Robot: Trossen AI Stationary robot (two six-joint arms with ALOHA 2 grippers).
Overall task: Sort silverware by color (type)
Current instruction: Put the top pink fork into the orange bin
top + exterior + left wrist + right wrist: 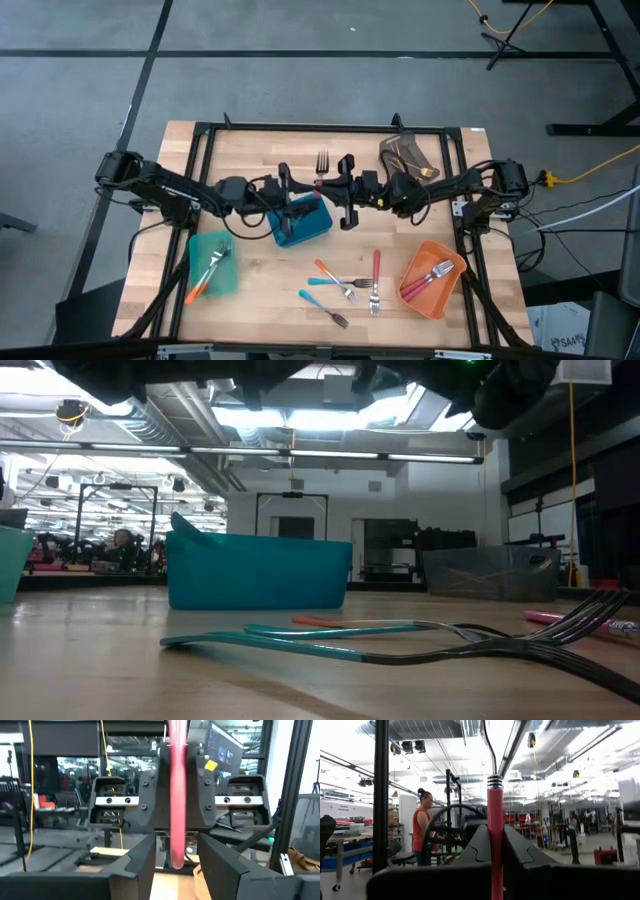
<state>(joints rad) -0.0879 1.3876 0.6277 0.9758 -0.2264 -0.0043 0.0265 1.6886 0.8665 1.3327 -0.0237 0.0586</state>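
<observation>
While a red-handled fork (321,170) is held in the air between the two arms above the middle of the table, a handover appears to be under way. The right gripper (492,851) is pinched on the red handle, as seen in its wrist view, with the tines pointing away from it. The left gripper (176,856) is placed around the same handle, but whether its fingers are pressed on it cannot be told.

The fork could be dropped if one gripper lets go before the other is clamped firmly. A fall would probably land it in the blue bin (300,220) just below, which is judged the wrong place, since red-handled forks (425,277) are gathered in the orange bin (432,279) on the right. The thin handle could also be twisted if both arms pull at once.

Four pieces are left loose on the pale wooden tabletop (260,290) near the front edge. A teal bin (212,265) with two orange-handled pieces is set at the left. Beyond the table, a bright workshop with desks, ceiling lights and a standing person (422,827) is seen.
</observation>
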